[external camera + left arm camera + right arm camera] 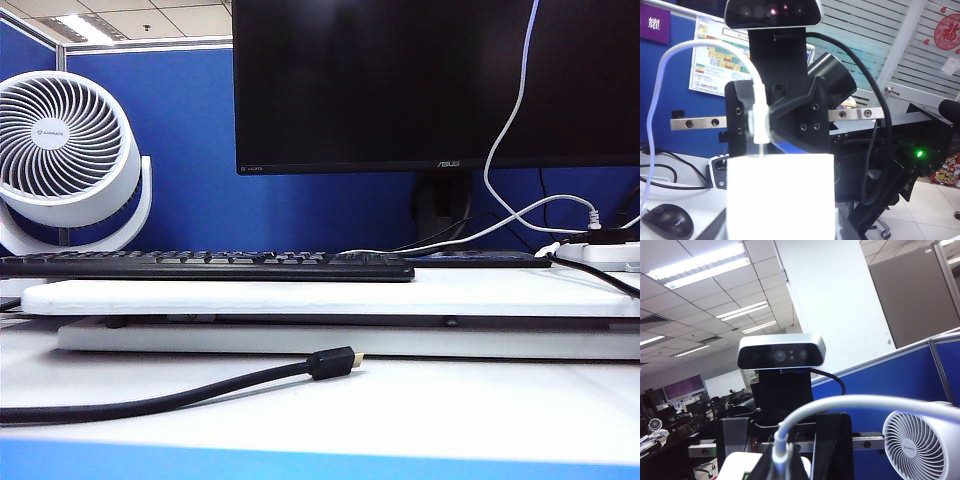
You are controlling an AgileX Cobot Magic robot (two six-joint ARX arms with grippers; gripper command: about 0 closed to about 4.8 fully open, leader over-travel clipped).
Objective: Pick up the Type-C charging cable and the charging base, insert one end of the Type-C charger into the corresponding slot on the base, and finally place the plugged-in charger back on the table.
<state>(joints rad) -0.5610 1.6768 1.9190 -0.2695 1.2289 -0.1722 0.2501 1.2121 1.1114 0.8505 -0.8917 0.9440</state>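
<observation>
While neither arm shows in the exterior view, the wrist views show both grippers raised well above the table [450,400], facing each other. On the left of the exterior view a white desk fan [65,150] stands behind a black keyboard [200,264], which lies on the long white riser board [300,297]. In front of the riser a thick black gold-tipped cable [200,392] rests on the table. A dark monitor [400,80] fills the middle. The thin white Type-C charging cable [515,110] drops from the top edge across the screen toward a white power strip [605,252] at the far right.

In the left wrist view the charging base [780,195] sits close to the camera. The left gripper [782,462] appears to grip it, though its fingers are partly hidden. Just above the base, the right gripper [762,135] is pressed together on the cable's white plug [759,120]. The plug's metal tip meets the top of the base, and the cord arches away and hangs down.
</observation>
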